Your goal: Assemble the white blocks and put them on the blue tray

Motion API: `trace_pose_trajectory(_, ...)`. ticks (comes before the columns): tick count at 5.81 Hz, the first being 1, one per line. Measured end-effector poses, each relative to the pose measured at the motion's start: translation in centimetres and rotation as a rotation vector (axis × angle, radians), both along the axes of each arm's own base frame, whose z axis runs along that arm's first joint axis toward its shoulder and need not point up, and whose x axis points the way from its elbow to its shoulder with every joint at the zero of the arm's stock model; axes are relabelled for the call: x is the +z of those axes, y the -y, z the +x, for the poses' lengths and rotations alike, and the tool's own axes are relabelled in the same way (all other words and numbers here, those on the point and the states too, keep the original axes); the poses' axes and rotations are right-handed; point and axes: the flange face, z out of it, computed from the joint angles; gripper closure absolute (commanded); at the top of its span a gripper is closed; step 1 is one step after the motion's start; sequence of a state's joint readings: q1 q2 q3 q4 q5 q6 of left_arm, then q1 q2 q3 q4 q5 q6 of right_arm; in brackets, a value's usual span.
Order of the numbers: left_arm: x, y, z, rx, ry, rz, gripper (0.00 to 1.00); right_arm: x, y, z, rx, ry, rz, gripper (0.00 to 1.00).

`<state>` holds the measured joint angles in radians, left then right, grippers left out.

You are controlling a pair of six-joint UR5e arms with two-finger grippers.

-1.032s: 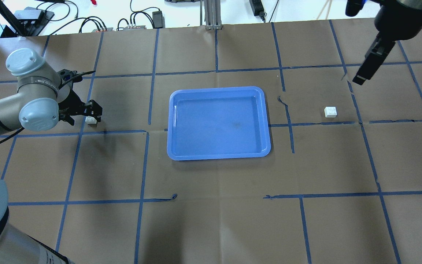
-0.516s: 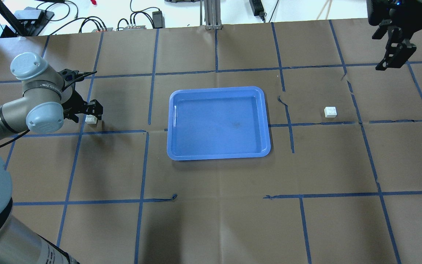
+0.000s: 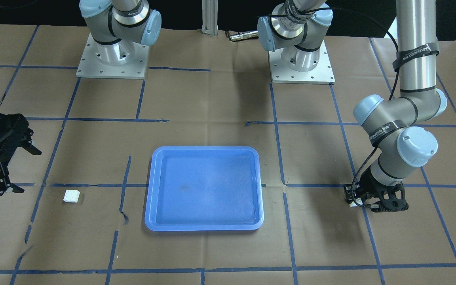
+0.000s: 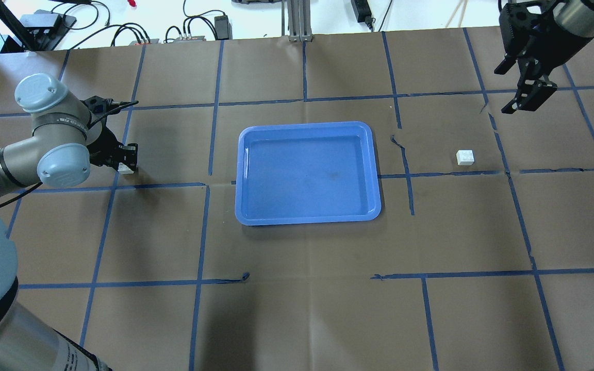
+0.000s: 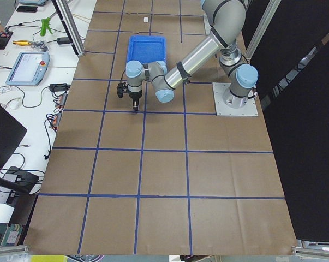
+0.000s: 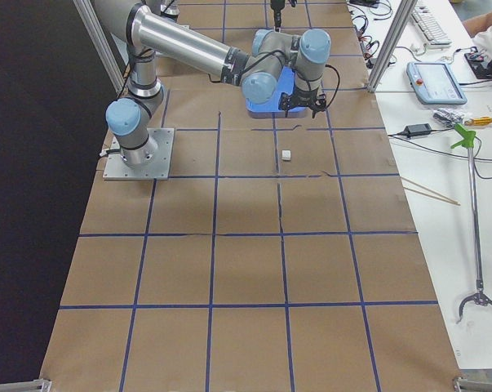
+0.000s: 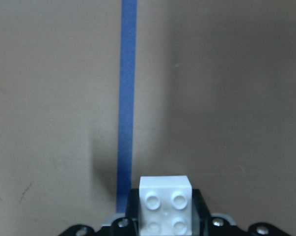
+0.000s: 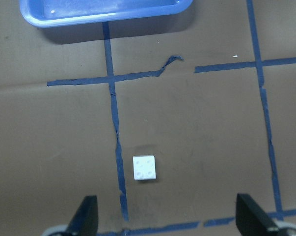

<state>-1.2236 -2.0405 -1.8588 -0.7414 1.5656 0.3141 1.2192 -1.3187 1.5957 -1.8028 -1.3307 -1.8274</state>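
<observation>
The left gripper (image 4: 126, 158) stands low over the brown paper-covered table (image 4: 297, 309), well apart from the bright blue rectangular plastic tray (image 4: 307, 125), on the robot's left of it. Its jaws pinch a small white square plastic brick (image 7: 166, 210) by two opposite sides. The left wrist view shows the black fingers (image 7: 201, 216) touching this held brick on both sides, with its four round studs facing up, just beside a blue tape line (image 7: 126, 98). Whether the held brick rests on the paper cannot be told.

The right gripper (image 4: 503, 90) hangs above the table's far right area with its jaws spread wide and nothing between them. A second small white square plastic brick (image 4: 465, 156) lies studs-up on the paper, apart from the jaws. In the right wrist view it lies ahead of the two fingers (image 8: 86, 216), between their lines and nearer the view's left one. This loose brick lies well apart from the tray, on the robot's right of it.
</observation>
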Motion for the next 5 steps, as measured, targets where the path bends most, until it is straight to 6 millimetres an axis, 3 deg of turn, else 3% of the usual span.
trace_pose_trajectory(1, 0.9, 0.4, -1.2, -0.064, 0.008, -0.015, 0.84, -3.7, -1.2, -1.8, -0.013, 0.096, 0.008, 0.0)
trace_pose_trajectory(2, 2.1, 0.9, -4.6, -0.223, 0.024, -0.033, 0.84, -7.7, -2.0, -3.3, -0.017, 0.186, 0.013, 0.0)
trace_pose_trajectory(4, 4.2, 1.3, -16.0, -0.672, 0.063, -0.069, 0.84, -15.3, -2.5, -5.2, 0.096, 0.314, 0.007, 0.0)
trace_pose_trajectory(5, 4.6, 0.4, -22.1, -0.919, 0.08, -0.078, 0.84, -16.9, -2.5, -5.4, 0.139, 0.333, 0.004, 0.0)
